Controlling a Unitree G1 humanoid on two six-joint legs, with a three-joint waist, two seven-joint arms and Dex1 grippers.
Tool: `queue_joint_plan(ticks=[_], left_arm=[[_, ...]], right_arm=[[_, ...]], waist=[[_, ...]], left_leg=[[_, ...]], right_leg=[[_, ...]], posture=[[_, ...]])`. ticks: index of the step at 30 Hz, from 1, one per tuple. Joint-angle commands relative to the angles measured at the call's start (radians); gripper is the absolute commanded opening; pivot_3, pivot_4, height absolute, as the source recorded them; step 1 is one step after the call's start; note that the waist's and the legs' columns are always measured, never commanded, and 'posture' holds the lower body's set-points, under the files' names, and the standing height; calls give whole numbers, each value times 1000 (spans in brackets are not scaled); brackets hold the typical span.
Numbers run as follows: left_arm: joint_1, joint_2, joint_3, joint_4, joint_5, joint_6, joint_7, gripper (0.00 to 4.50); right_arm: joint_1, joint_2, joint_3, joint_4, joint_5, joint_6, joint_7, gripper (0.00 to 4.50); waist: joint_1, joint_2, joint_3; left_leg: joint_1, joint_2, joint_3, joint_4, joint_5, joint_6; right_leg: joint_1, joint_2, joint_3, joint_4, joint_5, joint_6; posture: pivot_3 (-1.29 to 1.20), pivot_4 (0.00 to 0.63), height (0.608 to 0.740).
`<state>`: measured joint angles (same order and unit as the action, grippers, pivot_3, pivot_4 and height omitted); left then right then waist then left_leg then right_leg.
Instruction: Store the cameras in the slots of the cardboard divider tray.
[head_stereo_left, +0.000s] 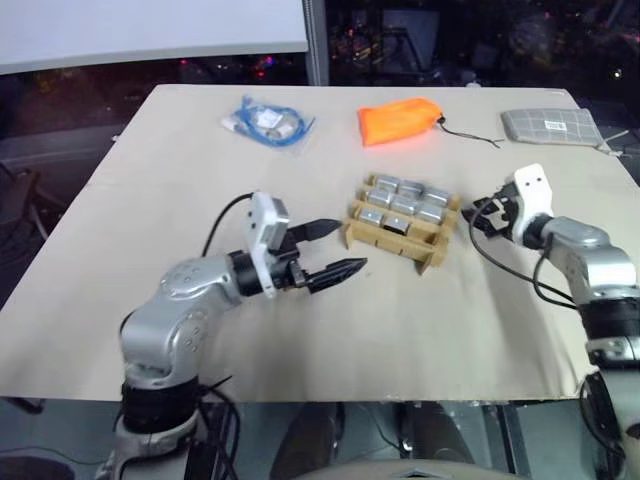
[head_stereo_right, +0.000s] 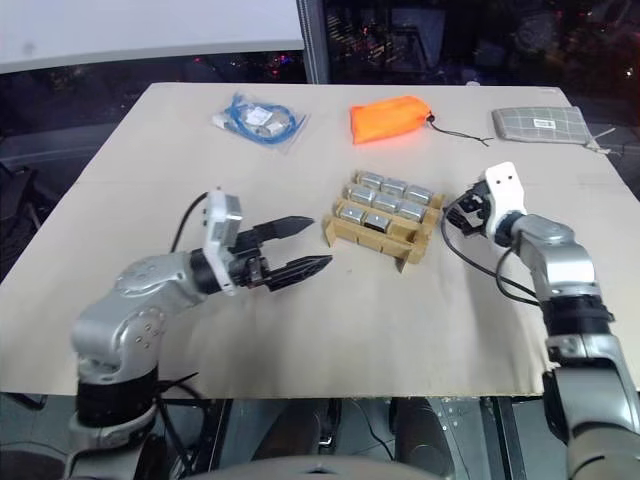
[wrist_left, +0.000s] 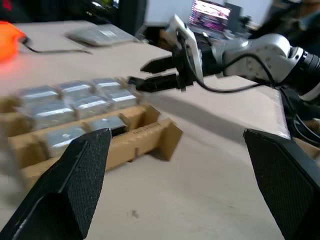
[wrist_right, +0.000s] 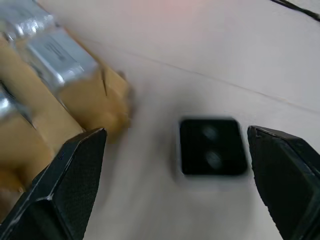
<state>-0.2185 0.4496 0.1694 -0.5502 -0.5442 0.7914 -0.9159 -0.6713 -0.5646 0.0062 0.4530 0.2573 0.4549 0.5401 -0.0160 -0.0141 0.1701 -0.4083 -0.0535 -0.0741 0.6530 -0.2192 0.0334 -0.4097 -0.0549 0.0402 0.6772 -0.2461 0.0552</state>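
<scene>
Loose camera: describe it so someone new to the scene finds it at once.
On the tan table, find the cardboard divider tray at its middle. Just off the tray's corner, before the open right gripper, one camera lies on bare table. Unlike the silver cameras in slots, it shows a black square face.

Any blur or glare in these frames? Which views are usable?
Right wrist view: smeared, the loose camera between the open fingers and the cardboard tray look soft. Left wrist view: near tray edge soft, right gripper crisper, orange bag glowing. Head views: even light on the table, dark background, usable.
</scene>
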Motion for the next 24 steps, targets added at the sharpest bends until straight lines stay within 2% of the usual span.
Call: queue_joint_plan(ticks=[1,5,15,18,21,22,24], left_arm=[[63,35,43,-73,-42,-45,18,4422],[120,59,66,-107,-76,-84,30,4422],[125,98,54,-111,-151,-177,22,4422],[124,111,49,-106,-165,-187,24,4500],[120,123,48,-106,-184,-186,30,4500],[113,127,49,-108,-197,-181,35,4500],[90,130,47,-115,-229,-165,45,4500]], right_arm=[[-60,7,-2,110,-50,-70,15,4500],[-103,16,-8,216,-88,-110,12,4500],[-94,16,-50,224,-96,-109,25,4500],[-102,22,-51,244,-98,-115,25,3600],[-102,21,-51,252,-101,-120,28,2142],[-97,17,-52,242,-101,-120,29,1933],[-71,0,-58,186,-104,-126,25,1942]], waist=[[3,0,0],[2,0,0],[0,0,0],[0,0,0],[0,0,0],[0,0,0],[0,0,0]], left_leg=[[0,0,0,0,0,0],[-1,0,-1,-1,0,0],[-1,0,-1,-1,0,0],[-1,0,-1,-1,0,0],[-1,0,0,-1,0,0],[-1,0,0,-1,0,0],[-1,0,0,-1,0,0]], right_leg=[[0,0,0,0,0,0],[0,0,-1,0,0,0],[0,0,-1,-1,0,0],[0,0,-1,-1,0,-1],[0,0,-1,-1,0,-1],[0,0,-1,-1,0,-1],[0,0,-1,-1,0,-1]], posture=[[0,150,740],[0,150,740],[0,150,740],[0,150,740],[0,150,740],[0,150,740],[0,150,740]])
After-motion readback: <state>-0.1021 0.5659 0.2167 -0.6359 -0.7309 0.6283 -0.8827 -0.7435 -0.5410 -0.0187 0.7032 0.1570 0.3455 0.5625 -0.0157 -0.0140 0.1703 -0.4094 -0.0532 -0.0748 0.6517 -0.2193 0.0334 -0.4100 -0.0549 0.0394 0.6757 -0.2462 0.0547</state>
